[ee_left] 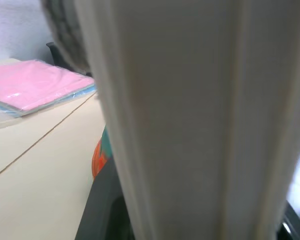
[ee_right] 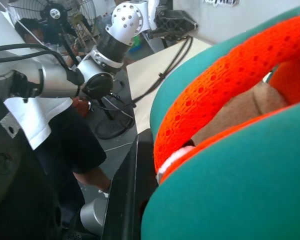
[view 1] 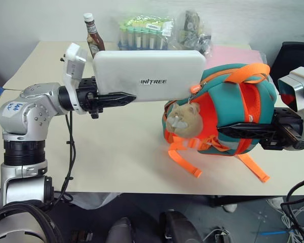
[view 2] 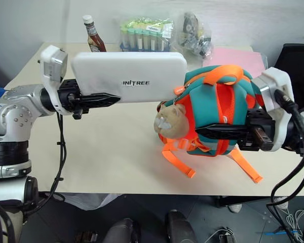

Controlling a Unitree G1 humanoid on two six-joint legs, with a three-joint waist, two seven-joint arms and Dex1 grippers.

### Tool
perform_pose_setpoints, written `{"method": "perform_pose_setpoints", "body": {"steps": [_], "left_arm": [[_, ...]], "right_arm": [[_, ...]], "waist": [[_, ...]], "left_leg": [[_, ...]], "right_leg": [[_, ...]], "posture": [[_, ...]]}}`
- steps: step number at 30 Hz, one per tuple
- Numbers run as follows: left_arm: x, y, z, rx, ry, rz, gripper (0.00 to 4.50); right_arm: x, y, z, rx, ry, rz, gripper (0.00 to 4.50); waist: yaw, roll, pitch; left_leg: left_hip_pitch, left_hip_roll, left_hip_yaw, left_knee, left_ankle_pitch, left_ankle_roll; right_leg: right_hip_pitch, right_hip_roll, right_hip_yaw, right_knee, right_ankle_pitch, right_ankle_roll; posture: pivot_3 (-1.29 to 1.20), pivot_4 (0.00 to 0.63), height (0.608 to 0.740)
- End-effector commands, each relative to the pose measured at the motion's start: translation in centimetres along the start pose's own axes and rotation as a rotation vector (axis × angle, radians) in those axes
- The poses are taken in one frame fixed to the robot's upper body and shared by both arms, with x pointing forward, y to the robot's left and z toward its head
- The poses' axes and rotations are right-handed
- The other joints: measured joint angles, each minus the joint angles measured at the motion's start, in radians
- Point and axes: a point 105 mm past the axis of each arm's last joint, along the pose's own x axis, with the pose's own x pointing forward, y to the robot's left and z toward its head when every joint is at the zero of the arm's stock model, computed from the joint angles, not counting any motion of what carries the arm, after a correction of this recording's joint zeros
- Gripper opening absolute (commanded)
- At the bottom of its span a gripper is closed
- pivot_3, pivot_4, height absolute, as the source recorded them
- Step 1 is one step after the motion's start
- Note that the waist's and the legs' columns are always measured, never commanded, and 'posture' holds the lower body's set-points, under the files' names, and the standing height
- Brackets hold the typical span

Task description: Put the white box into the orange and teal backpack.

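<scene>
Above the table, left gripper clamps white box level; right gripper pinched tight on orange and teal backpack, box end touching it.

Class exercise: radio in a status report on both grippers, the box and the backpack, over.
Left gripper shut on white box, held off the table. Right gripper shut on orange and teal backpack. Box end at backpack top, not inside. Nothing between.
</scene>
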Motion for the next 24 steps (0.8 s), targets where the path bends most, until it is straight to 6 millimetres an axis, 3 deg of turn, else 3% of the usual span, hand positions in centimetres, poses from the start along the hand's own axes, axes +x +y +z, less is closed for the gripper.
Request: {"method": "perform_pose_setpoints", "body": {"steps": [1,10,21,24], "left_arm": [[-0.6,1.8,-0.1,0.148,0.08,0.069,1.46],[-0.9,1.1,-1.2,0.208,0.226,-0.088,1.46],[8.0,1.5,-2.4,0.269,0.235,-0.242,1.46],[11.8,1.0,-4.7,0.332,0.311,-0.269,1.46]], "right_arm": [[-0.2,0.7,0.7,-0.047,-0.015,0.002,0.01],[-0.2,0.2,0.8,-0.046,-0.018,-0.009,0.01],[1.5,-1.4,0.1,-0.076,0.007,-0.011,0.01],[2.0,-1.4,0.1,-0.087,0.001,-0.005,0.01]], "waist": [[0.004,0.0,0.0],[0.016,0.0,0.0],[0.022,0.0,0.0],[0.022,0.0,0.0]], "left_leg": [[0.0,0.0,0.0,0.001,0.0,0.0],[-0.001,0.0,0.0,0.001,-0.001,0.003],[-0.003,0.0,0.001,0.002,-0.003,0.005],[-0.003,0.0,0.001,0.002,-0.003,0.005]], "right_leg": [[0.0,0.0,0.0,0.0,0.0,0.0],[-0.001,0.0,0.0,-0.001,0.0,0.0],[-0.001,0.0,0.0,-0.002,0.0,0.0],[-0.001,0.0,0.0,-0.001,0.0,0.0]], "posture": [[0.0,0.15,0.74],[0.0,0.15,0.74],[0.0,0.15,0.74],[0.0,0.15,0.74]]}}
